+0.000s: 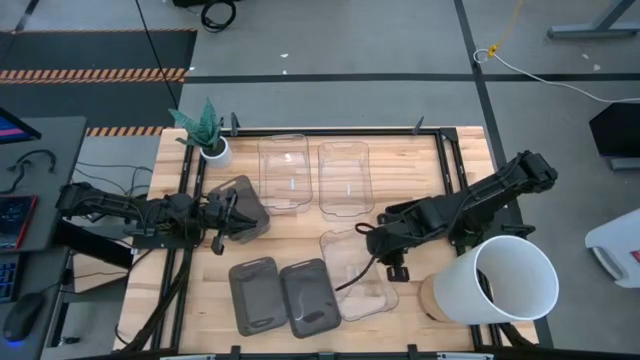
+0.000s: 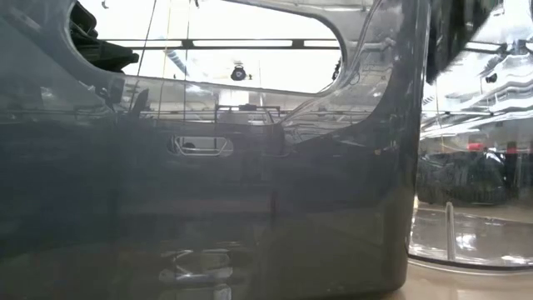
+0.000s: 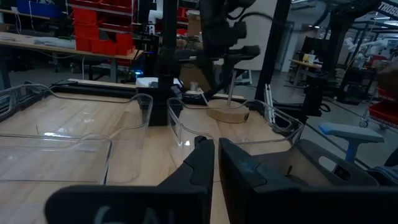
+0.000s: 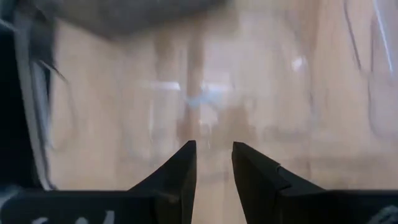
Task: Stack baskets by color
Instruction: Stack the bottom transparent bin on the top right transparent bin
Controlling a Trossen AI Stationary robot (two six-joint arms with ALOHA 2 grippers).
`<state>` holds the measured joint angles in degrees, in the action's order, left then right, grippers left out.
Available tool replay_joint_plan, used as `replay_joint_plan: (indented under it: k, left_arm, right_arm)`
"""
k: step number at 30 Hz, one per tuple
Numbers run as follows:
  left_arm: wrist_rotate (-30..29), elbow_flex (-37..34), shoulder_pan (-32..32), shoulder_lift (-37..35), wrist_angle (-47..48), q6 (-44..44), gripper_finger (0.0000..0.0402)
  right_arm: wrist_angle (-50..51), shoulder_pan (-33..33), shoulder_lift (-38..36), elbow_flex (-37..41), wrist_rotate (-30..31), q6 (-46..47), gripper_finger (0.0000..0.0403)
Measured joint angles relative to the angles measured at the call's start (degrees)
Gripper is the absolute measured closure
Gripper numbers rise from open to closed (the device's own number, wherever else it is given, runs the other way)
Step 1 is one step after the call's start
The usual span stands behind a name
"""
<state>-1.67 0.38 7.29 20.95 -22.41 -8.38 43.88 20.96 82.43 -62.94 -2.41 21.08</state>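
My left gripper [image 1: 228, 215] [image 3: 216, 144] reaches level from the table's left and is shut on nothing, well above a dark grey basket [image 1: 247, 205]. Two more dark grey baskets [image 1: 253, 295] [image 1: 308, 297] lie side by side on their bases by the front edge. Two clear baskets [image 1: 290, 172] [image 1: 345, 178] lie at the far middle. A third clear basket [image 1: 358, 278] lies slantwise right of centre. My right gripper [image 1: 385, 250] [image 4: 214, 149] hangs above it, pointing steeply down, open, with nothing between its fingers. My left gripper holds nothing; the dark grey basket lies on the table below it. The fingers come level from the table's left. In the wrist view the shut fingers are in the air, with no basket at them. From above the basket lies slantwise, its far end toward the table's middle.
A big white bucket [image 1: 505, 280] stands upright at the front right, close to my right arm. A small white plant pot [image 1: 213, 150] stands at the far left. In the low view a dark grey basket wall [image 2: 208, 167] fills most of the picture.
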Motion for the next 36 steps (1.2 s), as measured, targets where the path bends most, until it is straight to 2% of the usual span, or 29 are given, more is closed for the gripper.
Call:
replay_joint_plan:
  k: [6, 14, 19, 21, 29, 36]
  left_arm:
    - [0.02, 0.00, 0.01, 0.00, 0.00, 0.00, 0.0365]
    - [0.00, 0.00, 0.02, 0.01, 0.00, -0.01, 0.0375]
    - [0.00, 0.00, 0.02, 0.02, 0.00, 0.00, 0.0374]
    - [0.02, -0.01, 0.02, 0.00, 0.00, 0.00, 0.0371]
    - [0.02, 0.00, 0.01, 0.02, 0.00, 0.00, 0.0366]
    - [0.02, -0.02, 0.02, 0.01, 0.00, 0.00, 0.0372]
  right_arm:
    - [-9.56, 2.11, 0.00, 0.00, 0.87, 0.19, 0.0294]
    - [-12.82, 4.43, 0.20, 0.02, 4.21, 1.02, 0.0294]
    - [-15.22, 4.47, 3.41, -0.67, 3.08, -0.13, 0.0294]
    - [-13.89, 4.34, 6.21, -3.19, 3.33, -1.97, 0.0294]
    - [-0.48, 0.68, 15.48, -18.91, 10.58, -15.14, 0.0291]
    - [1.58, -5.75, 20.64, -23.10, 10.39, -27.13, 0.0251]
